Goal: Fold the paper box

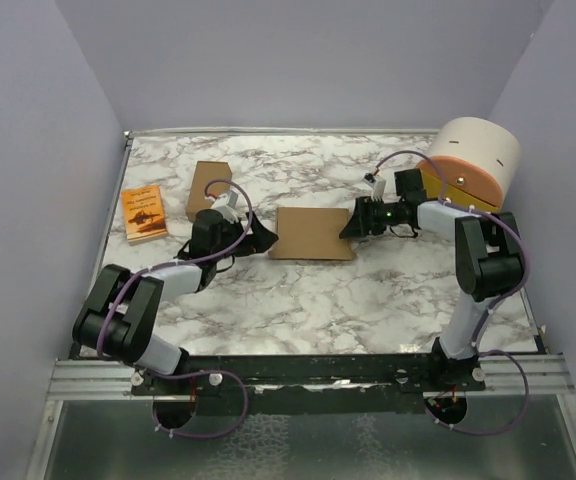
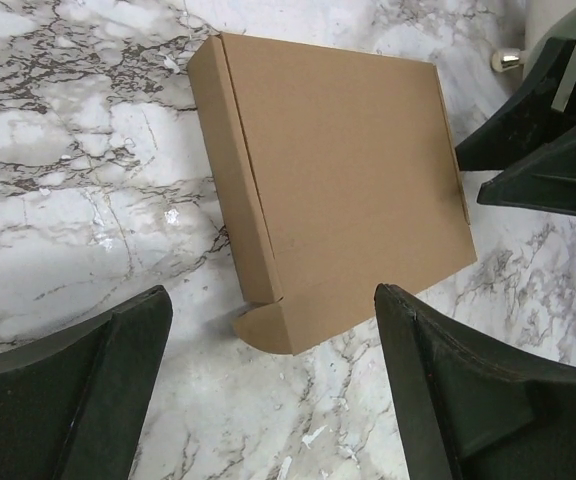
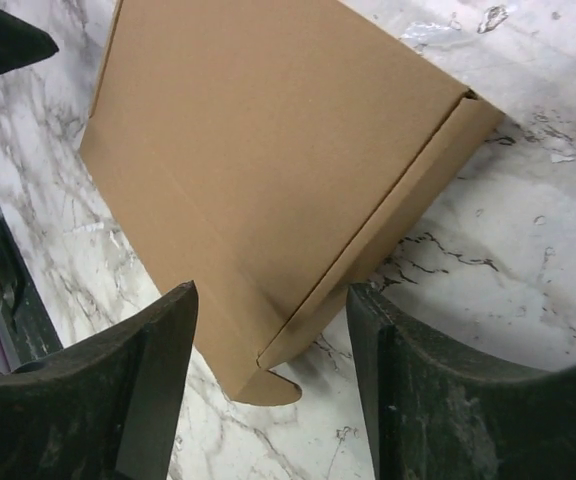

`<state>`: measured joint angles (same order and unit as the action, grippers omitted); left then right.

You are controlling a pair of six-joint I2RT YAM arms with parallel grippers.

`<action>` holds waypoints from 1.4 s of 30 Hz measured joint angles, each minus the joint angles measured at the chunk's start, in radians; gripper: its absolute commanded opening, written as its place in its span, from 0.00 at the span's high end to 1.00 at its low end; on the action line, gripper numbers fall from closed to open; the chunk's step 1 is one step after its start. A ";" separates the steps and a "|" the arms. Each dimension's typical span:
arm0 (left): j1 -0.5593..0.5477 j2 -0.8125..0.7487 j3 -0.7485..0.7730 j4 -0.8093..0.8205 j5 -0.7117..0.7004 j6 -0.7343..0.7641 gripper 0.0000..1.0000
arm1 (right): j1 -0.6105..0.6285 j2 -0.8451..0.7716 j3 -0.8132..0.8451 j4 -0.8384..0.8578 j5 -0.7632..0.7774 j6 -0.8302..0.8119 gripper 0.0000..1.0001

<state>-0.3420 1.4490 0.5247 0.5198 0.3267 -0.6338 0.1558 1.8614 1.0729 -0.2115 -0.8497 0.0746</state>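
Note:
The paper box (image 1: 313, 233) lies shut and flat at mid-table, a shallow brown cardboard box. A rounded tab sticks out at each of the two front corners, one visible in each wrist view (image 3: 268, 385). My left gripper (image 1: 265, 238) is just off the box's left edge. It is open wide (image 2: 273, 293), with one tab corner just ahead of its fingertips and nothing held. My right gripper (image 1: 351, 222) is at the box's right edge. It is also open (image 3: 270, 295), and a box corner (image 3: 298, 330) sits between its fingers (image 3: 418, 400) with a gap on each side.
A narrower brown cardboard box (image 1: 206, 188) and an orange booklet (image 1: 144, 213) lie at the back left. At the back right stands a white and orange cylinder (image 1: 473, 160). Grey walls close in the marble table (image 1: 298, 300) on three sides.

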 measured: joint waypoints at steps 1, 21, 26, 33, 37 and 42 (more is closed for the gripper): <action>0.002 0.019 0.000 0.015 0.006 -0.009 0.14 | 0.000 0.003 0.000 0.007 0.011 0.014 0.44; 0.033 0.264 0.034 0.227 0.106 -0.079 0.08 | -0.007 0.048 -0.002 0.063 0.051 0.085 0.87; 0.033 0.235 0.010 0.216 0.092 -0.086 0.07 | -0.004 0.080 0.006 0.069 -0.027 0.087 0.88; 0.033 -0.013 -0.195 0.143 0.009 -0.129 0.07 | 0.037 0.108 0.021 0.070 -0.075 0.126 0.88; 0.033 -0.157 -0.282 0.092 -0.047 -0.175 0.07 | 0.042 0.122 0.029 0.070 -0.079 0.145 0.88; 0.033 -0.215 -0.341 0.120 -0.071 -0.258 0.07 | 0.038 0.124 0.029 0.069 -0.079 0.166 0.88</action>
<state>-0.3088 1.2339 0.1833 0.6399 0.2554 -0.8917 0.1940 1.9854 1.1015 -0.1421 -0.9287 0.2409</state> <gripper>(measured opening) 0.935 0.126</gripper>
